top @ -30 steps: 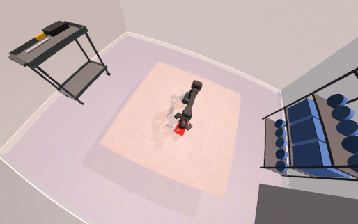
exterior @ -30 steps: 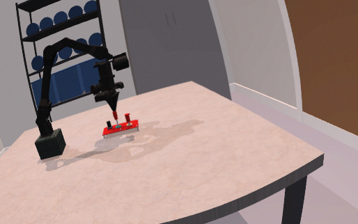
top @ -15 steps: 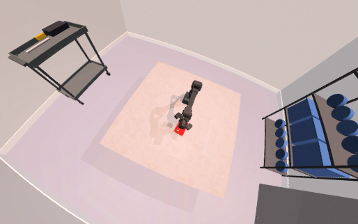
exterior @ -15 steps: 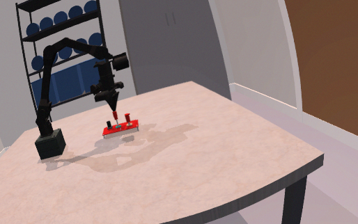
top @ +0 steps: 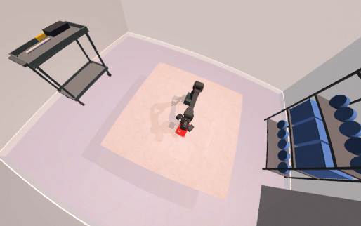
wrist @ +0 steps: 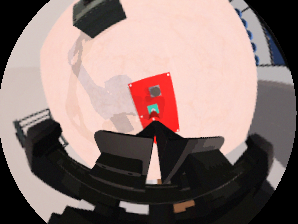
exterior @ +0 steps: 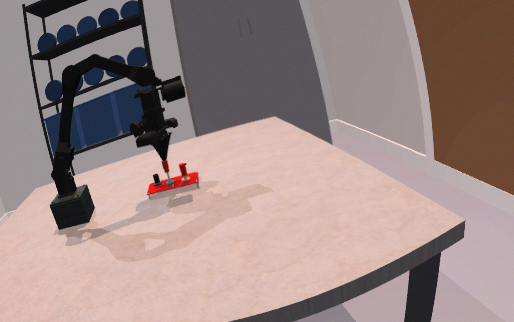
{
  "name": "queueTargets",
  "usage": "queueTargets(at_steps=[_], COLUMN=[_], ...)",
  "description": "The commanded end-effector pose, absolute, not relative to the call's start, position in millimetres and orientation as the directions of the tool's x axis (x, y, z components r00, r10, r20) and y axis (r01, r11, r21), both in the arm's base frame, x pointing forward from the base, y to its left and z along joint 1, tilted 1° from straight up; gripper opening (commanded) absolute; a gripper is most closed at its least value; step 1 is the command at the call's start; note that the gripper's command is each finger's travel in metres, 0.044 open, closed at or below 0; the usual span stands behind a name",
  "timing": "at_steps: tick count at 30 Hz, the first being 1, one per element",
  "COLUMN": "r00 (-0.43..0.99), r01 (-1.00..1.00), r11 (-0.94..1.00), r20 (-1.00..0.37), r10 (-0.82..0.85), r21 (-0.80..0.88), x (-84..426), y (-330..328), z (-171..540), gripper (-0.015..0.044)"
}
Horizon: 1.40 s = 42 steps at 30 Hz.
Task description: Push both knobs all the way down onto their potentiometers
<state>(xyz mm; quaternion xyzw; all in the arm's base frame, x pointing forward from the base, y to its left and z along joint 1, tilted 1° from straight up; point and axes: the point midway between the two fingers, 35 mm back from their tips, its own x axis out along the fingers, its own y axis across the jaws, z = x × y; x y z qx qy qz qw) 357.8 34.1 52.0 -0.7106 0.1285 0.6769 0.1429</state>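
Pale walls, a cart [top: 53, 38] and blue-stocked shelving [top: 316, 137] surround the table [exterior: 325, 210]
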Motion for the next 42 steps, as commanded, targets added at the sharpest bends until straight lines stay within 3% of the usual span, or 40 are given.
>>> queueTargets(at_steps=[1,42], r00=[0.042,0.042], r01=[-0.373,-0.373], r11=[-0.928,-0.928], r20=[-0.999,-0.999], r10=[0.006,0.006], r21=[-0.021,-0.021], x=[357.3,357.9], y=[33.5,33.6], z=[45.9,28.9], gripper=[0.0000,0.0000])
